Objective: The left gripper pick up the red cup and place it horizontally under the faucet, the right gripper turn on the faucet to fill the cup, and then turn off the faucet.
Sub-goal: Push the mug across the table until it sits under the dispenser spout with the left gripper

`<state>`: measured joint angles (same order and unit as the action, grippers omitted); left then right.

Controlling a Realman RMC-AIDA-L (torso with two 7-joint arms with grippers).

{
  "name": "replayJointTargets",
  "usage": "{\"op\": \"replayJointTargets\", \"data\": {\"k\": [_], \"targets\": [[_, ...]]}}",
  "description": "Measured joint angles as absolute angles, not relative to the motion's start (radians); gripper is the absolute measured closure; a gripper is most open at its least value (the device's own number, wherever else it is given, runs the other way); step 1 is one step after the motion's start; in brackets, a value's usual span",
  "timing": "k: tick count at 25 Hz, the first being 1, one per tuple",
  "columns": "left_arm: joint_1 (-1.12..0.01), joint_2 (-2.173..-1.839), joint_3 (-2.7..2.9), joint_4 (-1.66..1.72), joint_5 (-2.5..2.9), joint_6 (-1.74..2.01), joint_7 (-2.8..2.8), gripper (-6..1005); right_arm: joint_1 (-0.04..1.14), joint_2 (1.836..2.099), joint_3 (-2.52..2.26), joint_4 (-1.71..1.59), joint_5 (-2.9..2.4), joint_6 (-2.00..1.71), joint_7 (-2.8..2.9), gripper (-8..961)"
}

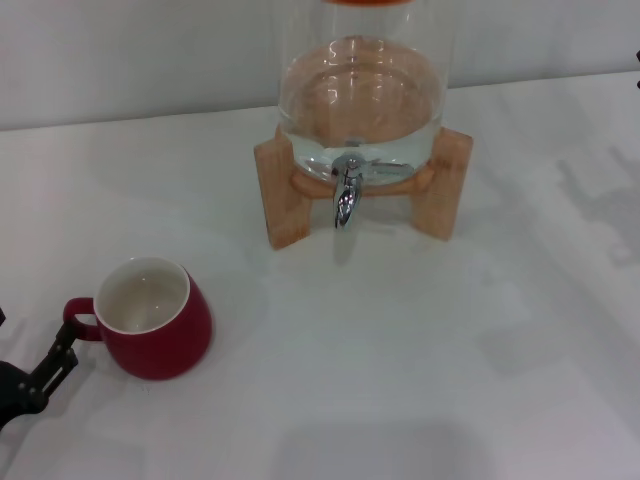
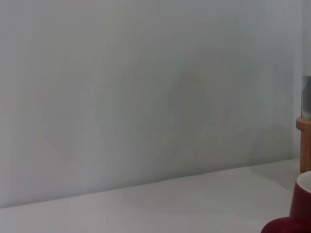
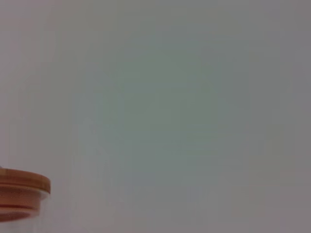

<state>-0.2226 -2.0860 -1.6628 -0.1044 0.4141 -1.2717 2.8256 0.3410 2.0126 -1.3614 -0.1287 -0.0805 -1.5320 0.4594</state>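
Note:
The red cup (image 1: 158, 322) stands upright on the white table at the front left, white inside showing, its loop handle pointing left. My left gripper (image 1: 34, 328) is low at the picture's left edge, open. One black finger (image 1: 55, 358) reaches up to just below the handle, and the other barely shows at the edge. In the left wrist view a slice of the red cup (image 2: 294, 217) shows in a corner. The chrome faucet (image 1: 346, 192) hangs spout-down at the front of the glass dispenser (image 1: 360, 90), far right of the cup. My right gripper is out of view.
The dispenser holds water and rests on a wooden stand (image 1: 288, 195), whose edge also shows as the wooden stand (image 2: 305, 145) in the left wrist view. Its orange lid (image 3: 22, 190) appears in the right wrist view. A pale wall runs behind the table.

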Motion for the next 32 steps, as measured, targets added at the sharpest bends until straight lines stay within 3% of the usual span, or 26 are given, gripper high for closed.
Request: {"op": "replayJointTargets", "data": {"k": [32], "targets": [[-0.262,-2.080,-1.661,-0.118,0.427,-1.214,2.827,229,0.343,2.012,-1.364,-0.129,-0.081,-1.540,0.457,129]]}}
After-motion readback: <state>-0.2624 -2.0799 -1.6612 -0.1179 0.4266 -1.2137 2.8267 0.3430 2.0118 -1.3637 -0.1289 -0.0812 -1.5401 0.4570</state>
